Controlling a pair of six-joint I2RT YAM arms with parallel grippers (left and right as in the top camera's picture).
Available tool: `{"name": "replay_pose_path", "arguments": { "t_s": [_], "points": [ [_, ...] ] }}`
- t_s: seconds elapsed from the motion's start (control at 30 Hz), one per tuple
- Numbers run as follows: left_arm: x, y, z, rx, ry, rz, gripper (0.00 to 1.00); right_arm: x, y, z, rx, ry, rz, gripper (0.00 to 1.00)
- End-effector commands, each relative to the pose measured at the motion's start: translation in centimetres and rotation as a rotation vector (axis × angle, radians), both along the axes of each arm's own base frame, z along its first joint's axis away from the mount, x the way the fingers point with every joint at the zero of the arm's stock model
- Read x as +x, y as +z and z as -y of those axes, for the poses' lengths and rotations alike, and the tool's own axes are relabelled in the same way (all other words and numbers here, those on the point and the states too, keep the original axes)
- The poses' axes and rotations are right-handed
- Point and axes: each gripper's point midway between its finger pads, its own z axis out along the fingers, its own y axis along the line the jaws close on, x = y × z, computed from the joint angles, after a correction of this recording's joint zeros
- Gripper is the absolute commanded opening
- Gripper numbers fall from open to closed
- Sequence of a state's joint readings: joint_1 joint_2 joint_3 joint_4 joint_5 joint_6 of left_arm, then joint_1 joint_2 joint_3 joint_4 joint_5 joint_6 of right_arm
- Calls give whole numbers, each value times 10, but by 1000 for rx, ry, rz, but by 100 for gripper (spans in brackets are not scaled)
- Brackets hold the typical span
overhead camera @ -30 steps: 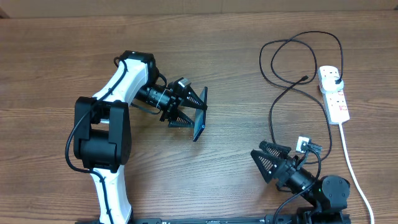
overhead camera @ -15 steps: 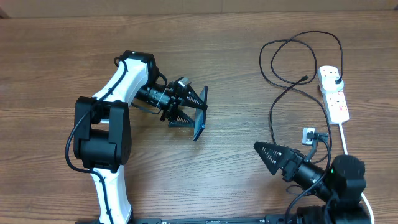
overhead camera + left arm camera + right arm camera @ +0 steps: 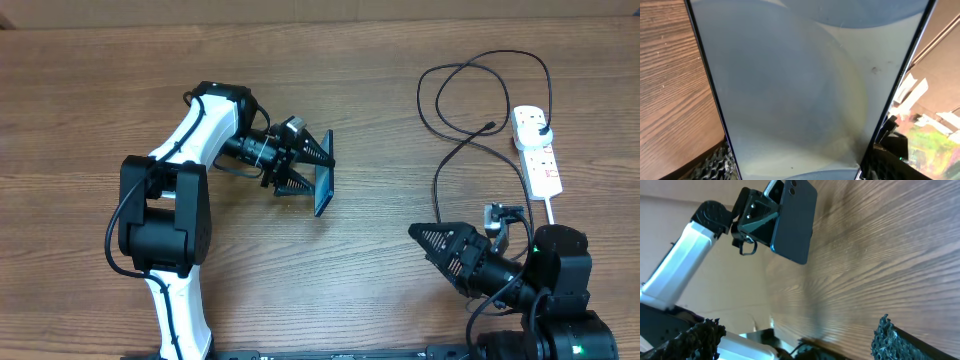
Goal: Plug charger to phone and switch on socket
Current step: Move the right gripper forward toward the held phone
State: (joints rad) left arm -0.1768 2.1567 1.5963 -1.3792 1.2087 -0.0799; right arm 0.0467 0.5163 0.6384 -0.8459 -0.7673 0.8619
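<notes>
My left gripper is shut on the phone and holds it on edge above the table, left of centre. In the left wrist view the phone fills the frame with a pale screen, a finger at each lower corner. The right wrist view shows the phone's dark back held aloft. My right gripper is open and empty at the front right, pointing left; its fingers are wide apart. The black charger cable loops at the back right, its tip lying loose. The white socket strip lies beside it.
A white plug head sits in the strip's far outlet. The thick white cord runs from the strip to the front edge, close by my right arm. Bare wood tabletop lies between the phone and the cable.
My left gripper has shifted slightly back with the phone. My right arm has risen slightly and rolled its wrist, so its open fingers now show.
</notes>
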Motion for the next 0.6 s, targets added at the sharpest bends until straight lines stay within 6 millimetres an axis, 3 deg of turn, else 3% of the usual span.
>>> {"name": "replay_pose_path", "arguments": {
  "t_s": [0.0,0.13,0.3,0.57],
  "points": [
    [8,9,4,-33,35,-39,44,12,7,11,-26,-98,9,100],
    [8,9,4,-33,35,-37,44,28,2,32,-136,-208,61,100],
    [10,7,5,-26,42,-39,44,32,6,34,-193,-179,138,100],
    [12,7,5,-25,46,-38,44,27,19,9,-170,-71,214,100]
  ]
}}
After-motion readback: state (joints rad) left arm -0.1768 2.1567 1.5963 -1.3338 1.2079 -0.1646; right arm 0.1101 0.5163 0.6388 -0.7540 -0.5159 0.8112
